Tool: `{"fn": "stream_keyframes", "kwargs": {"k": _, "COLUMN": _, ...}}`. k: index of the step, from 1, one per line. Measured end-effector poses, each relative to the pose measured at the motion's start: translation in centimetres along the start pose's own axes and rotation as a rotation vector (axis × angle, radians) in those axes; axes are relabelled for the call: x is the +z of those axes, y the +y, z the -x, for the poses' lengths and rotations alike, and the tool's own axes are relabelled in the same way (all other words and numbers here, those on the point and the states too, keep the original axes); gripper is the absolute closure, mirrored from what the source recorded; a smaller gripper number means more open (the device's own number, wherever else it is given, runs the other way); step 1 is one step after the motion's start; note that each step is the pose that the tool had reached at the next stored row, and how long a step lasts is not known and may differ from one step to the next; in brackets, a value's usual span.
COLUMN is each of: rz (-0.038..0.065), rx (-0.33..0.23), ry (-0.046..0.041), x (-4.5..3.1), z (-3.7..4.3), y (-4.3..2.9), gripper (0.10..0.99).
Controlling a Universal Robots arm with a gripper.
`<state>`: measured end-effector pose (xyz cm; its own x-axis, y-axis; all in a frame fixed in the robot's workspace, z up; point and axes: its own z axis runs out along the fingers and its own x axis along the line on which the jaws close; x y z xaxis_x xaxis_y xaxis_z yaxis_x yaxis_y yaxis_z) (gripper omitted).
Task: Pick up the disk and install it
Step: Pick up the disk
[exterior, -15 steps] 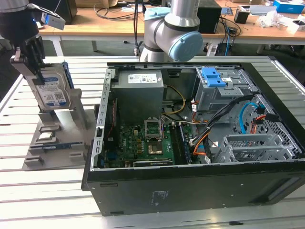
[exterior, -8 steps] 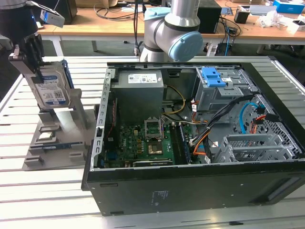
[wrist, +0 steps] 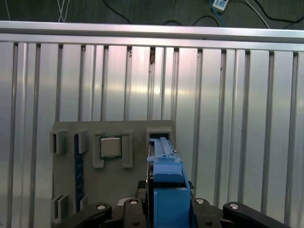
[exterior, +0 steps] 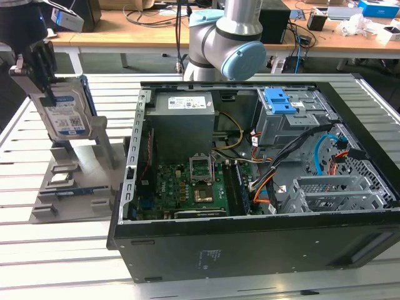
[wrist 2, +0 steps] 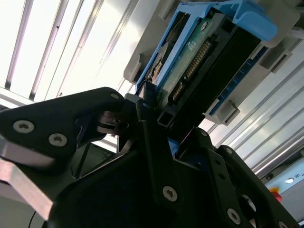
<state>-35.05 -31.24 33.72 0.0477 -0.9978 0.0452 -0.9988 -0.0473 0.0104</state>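
Black jaws of the gripper [exterior: 45, 84] are clenched on the upper edge of the disk [exterior: 65, 115], holding it upright with its label facing the camera, at the exterior view's far left. In the second wrist view the drive's connector end and blue side rails stick out past the fingers [wrist 2: 147, 142]. Just below sits the grey fixture [exterior: 75, 181] on the slatted table [exterior: 37, 250]; the disk looks lifted out of its slot. The pick-up seems done, but the install is not: the open computer case [exterior: 250, 250] lies well apart, to the right.
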Motion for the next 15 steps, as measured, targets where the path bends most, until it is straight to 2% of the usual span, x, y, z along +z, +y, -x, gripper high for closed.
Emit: {"fn": "stream_keyframes", "kwargs": {"k": 15, "rz": 0.0, "rx": 0.0, "ry": -0.0001, "x": -1.65, "z": -0.07, "y": 0.02, "gripper": 0.722}}
